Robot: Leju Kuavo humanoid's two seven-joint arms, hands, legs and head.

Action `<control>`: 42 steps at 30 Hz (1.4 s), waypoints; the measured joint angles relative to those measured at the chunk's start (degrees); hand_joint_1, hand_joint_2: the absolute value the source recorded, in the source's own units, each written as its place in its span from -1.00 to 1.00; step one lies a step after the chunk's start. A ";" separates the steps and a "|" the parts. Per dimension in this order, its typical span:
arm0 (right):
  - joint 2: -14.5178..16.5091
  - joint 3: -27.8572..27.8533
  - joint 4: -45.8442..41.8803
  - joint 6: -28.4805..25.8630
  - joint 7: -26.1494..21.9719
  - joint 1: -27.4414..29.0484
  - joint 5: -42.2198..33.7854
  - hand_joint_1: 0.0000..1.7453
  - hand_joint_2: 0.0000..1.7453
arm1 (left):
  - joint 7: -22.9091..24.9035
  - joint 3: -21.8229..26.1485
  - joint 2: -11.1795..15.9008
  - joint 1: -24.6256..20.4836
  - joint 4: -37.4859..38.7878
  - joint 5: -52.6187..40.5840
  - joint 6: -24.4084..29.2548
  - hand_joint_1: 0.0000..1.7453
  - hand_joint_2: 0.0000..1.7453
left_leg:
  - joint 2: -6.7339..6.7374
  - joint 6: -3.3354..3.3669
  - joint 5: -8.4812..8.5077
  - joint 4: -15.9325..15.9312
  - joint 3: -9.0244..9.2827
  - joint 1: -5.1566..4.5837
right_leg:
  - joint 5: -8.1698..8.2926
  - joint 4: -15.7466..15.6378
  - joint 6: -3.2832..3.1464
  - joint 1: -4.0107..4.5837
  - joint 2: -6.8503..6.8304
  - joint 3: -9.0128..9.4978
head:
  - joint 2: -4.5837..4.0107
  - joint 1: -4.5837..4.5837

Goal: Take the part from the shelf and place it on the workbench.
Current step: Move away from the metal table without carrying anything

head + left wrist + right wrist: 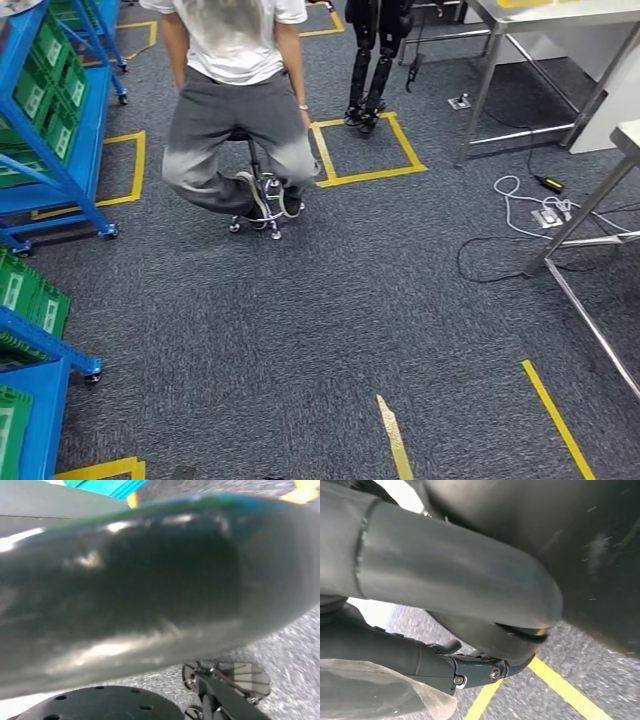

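The right robot hand (444, 585) hangs close over the grey carpet (302, 330). Its thick grey thumb lies above its darker fingers (433, 662), and I cannot tell whether they hold anything or how far they are closed. Of the left robot hand (45, 505) there is just a blurred grey band, so its state cannot be told either.

A blue shelf (75, 170) stands at the left, loaded with green bins (45, 50). The part itself cannot be made out among them. Just beside the shelf, a person (234, 120) sits on a wheeled stool (256, 215), facing the camera. Near that person, another robot's black legs (373, 70) stand at the far edge of a yellow tape square (370, 175).

The metal-legged worktop (558, 15) is at the far right, well apart from the shelf. A white cable (521, 205) and dark leads lie on the carpet near its legs. A pale tape strip (394, 435) and a yellow line (558, 420) mark the near floor.
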 joint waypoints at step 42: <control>0.38 0.45 0.01 2.77 2.71 -0.62 6.20 -1.00 -1.00 | -2.18 -2.75 -0.30 -0.29 0.00 0.02 1.91 -1.00 -1.00 | 0.76 3.91 4.05 -12.17 6.18 -1.16 | -8.25 13.17 2.69 0.15 2.44 -5.63 | 0.00 0.83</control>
